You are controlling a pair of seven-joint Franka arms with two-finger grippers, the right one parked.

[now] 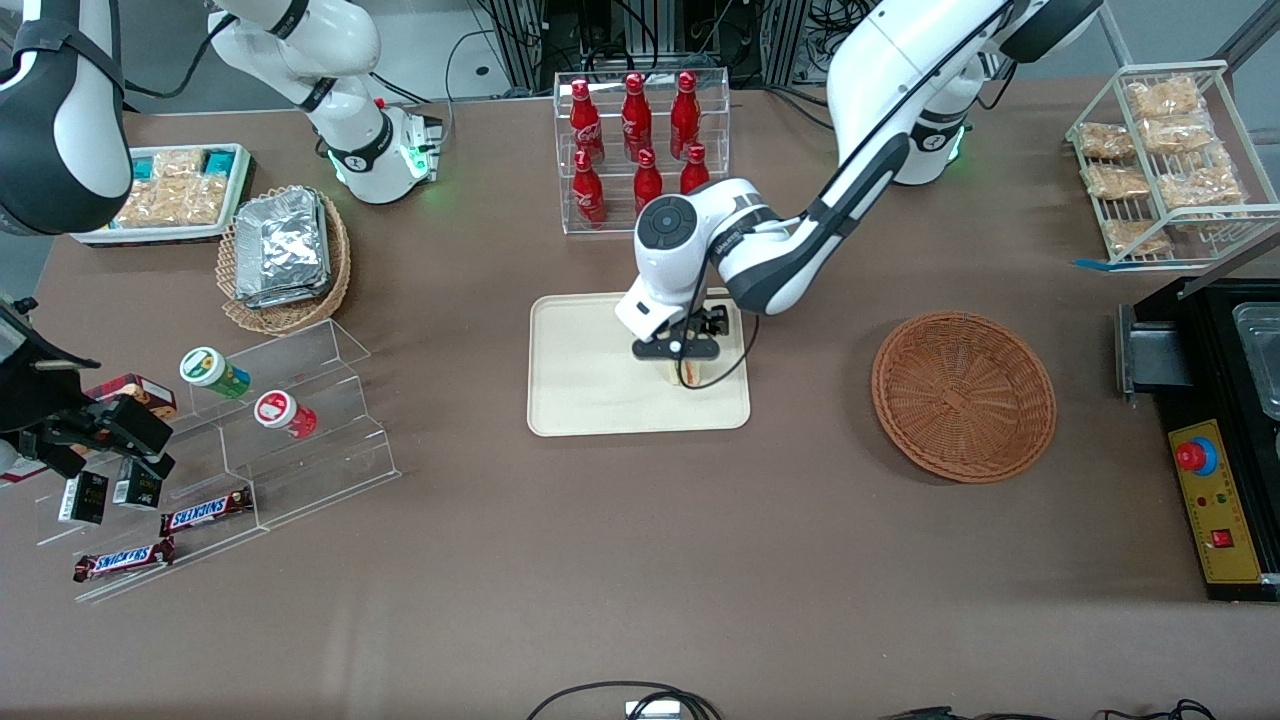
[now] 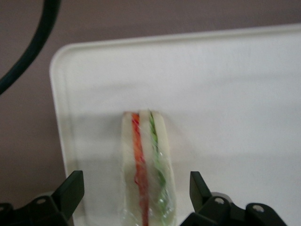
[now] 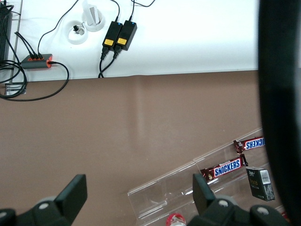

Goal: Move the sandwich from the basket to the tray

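The sandwich (image 1: pixel 688 374) (image 2: pixel 146 160), a clear-wrapped wedge with orange-red and green filling, lies on the cream tray (image 1: pixel 590 400) (image 2: pixel 235 89), close to the tray edge that faces the working arm's end. My gripper (image 1: pixel 682 352) (image 2: pixel 135 182) hovers right above it, open, with a finger on each side of the wedge and a gap to both. The reddish-brown wicker basket (image 1: pixel 963 395) sits apart from the tray toward the working arm's end, with nothing in it.
A clear rack of red bottles (image 1: pixel 640 140) stands farther from the front camera than the tray. A tan basket of foil packets (image 1: pixel 285 255), a white snack tray (image 1: pixel 170 195) and acrylic steps (image 1: pixel 280 430) lie toward the parked arm's end. A wire rack (image 1: pixel 1170 150) and a black box (image 1: pixel 1220 450) lie toward the working arm's end.
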